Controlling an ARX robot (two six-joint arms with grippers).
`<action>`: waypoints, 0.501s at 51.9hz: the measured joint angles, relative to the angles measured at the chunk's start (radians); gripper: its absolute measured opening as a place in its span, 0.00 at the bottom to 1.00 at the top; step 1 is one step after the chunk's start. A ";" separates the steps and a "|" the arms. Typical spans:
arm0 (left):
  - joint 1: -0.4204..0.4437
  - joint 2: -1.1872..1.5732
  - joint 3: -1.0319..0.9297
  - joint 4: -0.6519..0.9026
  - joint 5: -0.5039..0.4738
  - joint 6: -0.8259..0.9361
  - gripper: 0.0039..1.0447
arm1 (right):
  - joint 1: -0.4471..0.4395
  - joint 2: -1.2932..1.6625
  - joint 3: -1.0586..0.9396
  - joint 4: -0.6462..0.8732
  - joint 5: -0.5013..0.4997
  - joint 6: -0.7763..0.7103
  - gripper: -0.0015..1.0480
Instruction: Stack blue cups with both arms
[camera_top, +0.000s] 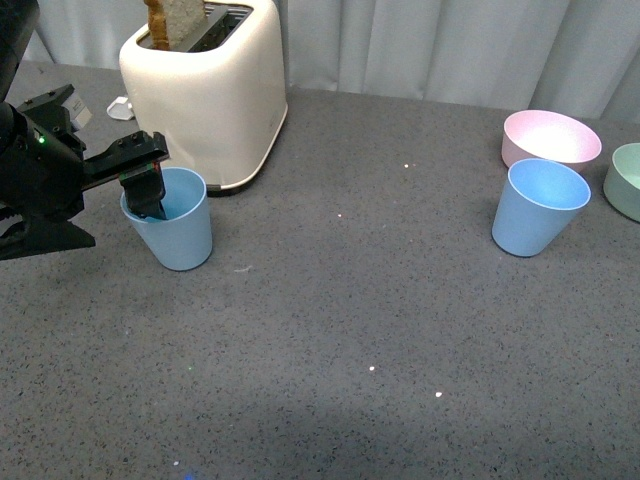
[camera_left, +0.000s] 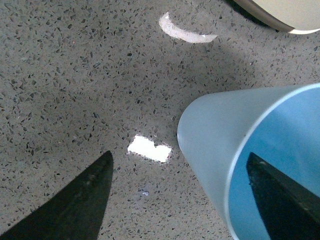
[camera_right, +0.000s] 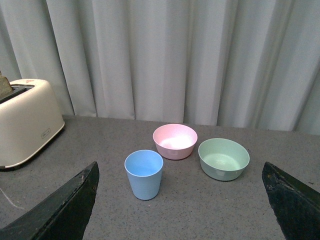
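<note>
My left fingers are spread, one inside the left cup near the bench's left edge, one outside. My right fingers gape, holding nothing. The other cup stands empty near the right edge. The toaster holds bread; I can't read its logo.

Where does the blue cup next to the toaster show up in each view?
Front: cup at left, near the toaster.
Left wrist: cup at picture's lower right, left gripper astride its wall.
Right wrist: not in it; the other cup sits by the pink bowl.
Shared landmark: toaster, in all three.
</note>
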 joint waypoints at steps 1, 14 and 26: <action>-0.003 0.003 0.006 -0.006 0.000 -0.002 0.74 | 0.000 0.000 0.000 0.000 0.000 0.000 0.91; -0.027 0.018 0.052 -0.070 -0.011 -0.011 0.27 | 0.000 0.000 0.000 0.000 0.000 0.000 0.91; -0.064 0.010 0.055 -0.103 -0.001 -0.026 0.03 | 0.000 0.000 0.000 0.000 0.000 0.000 0.91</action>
